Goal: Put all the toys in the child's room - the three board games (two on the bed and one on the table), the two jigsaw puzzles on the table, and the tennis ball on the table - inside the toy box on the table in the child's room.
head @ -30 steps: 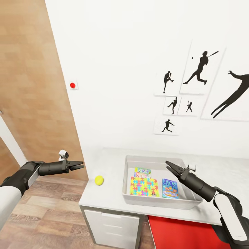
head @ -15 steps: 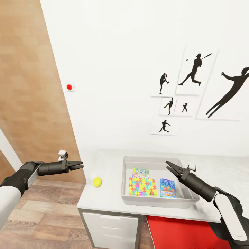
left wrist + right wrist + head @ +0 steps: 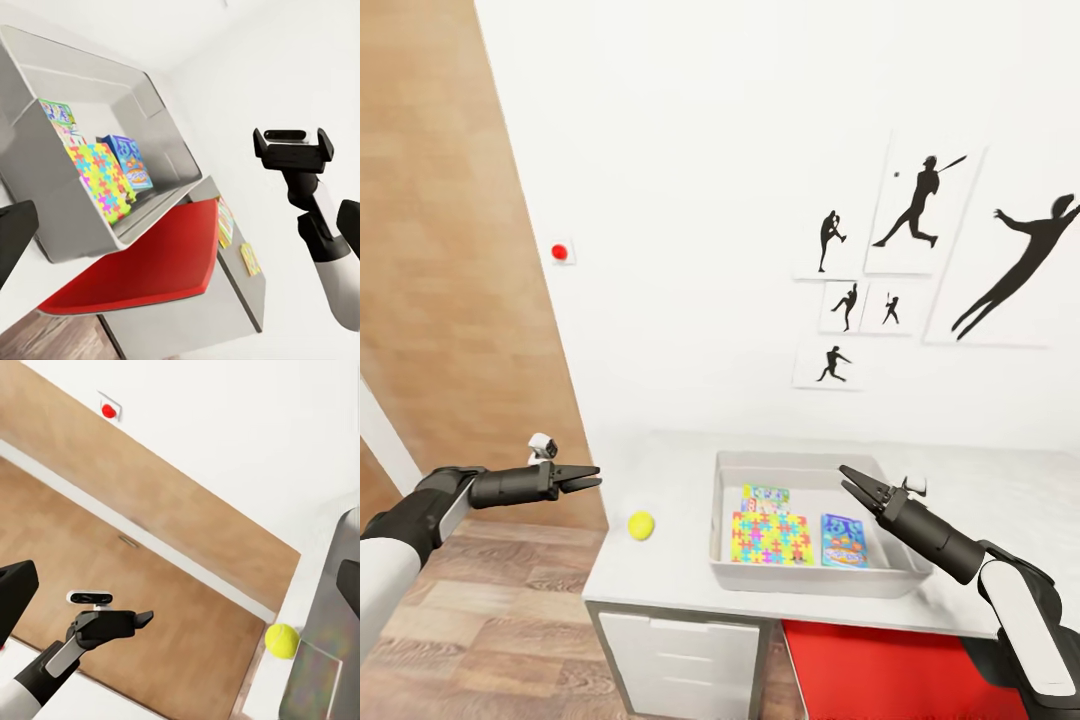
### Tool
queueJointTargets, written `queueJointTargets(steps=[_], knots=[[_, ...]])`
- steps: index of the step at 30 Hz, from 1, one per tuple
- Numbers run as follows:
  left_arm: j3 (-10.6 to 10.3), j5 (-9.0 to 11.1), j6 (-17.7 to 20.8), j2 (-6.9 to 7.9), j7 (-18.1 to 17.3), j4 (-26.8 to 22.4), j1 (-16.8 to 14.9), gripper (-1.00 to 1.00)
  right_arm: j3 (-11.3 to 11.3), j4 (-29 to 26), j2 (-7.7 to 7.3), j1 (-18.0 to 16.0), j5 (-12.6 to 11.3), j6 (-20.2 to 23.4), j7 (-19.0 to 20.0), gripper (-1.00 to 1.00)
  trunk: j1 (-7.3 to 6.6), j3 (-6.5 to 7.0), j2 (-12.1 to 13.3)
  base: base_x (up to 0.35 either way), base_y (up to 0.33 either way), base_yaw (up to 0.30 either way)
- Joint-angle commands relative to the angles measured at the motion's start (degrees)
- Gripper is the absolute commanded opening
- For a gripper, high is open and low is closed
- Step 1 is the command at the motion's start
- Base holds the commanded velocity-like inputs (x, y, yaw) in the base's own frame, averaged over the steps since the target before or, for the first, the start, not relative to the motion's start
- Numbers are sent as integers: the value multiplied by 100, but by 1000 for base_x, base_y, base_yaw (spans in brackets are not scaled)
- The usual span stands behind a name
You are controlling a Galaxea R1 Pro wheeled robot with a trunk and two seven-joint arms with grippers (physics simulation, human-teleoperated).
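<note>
Left gripper (image 3: 588, 478): held in the air off the desk's end, over the wood-plank floor (image 3: 480, 620), jaws wide open, nothing between them. Right gripper (image 3: 852, 480): raised over the near right part of the toy box (image 3: 815, 578), jaws wide open, holding nothing. Tennis ball (image 3: 641, 524): yellow-green, lying on the pale desk (image 3: 660, 575), between the left jaws and the toy box, apart from both, just outside the bin's left wall. Toy box: light grey, open-topped, standing on the desk below and ahead of the right jaws. Inside it, flat on the bottom: a jigsaw puzzle (image 3: 771, 538) with a bright interlocking-piece lid, to the left of the right jaws; a blue box (image 3: 844, 541) just beside it, under the right jaws; a third coloured box (image 3: 765, 497) behind the puzzle, partly hidden. Red chair seat (image 3: 880, 665): under the desk edge. Black silhouette posters (image 3: 920, 210): on the white wall beyond.
</note>
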Motion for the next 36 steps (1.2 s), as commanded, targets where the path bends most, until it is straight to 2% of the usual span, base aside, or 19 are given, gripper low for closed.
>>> queueJointTargets(steps=[1,19,30,36], knots=[[-36,30,61,9,-17,0,-6,100,-5,0,1,-7,-11,34,7,100,4,-10,-13,-10,5,-155],[-30,30,58,20,-23,0,-6,100,-5,8,7,-7,-11,32,7,100,4,64,-13,-80,31,-239],[-30,30,54,21,-19,0,-6,100,-13,55,1,-7,-11,29,7,100,4,113,-13,-185,0,-253],[-28,30,53,26,-36,0,-6,100,-12,91,-26,-7,-17,-95,7,100,4,139,-13,-37,0,-253]])
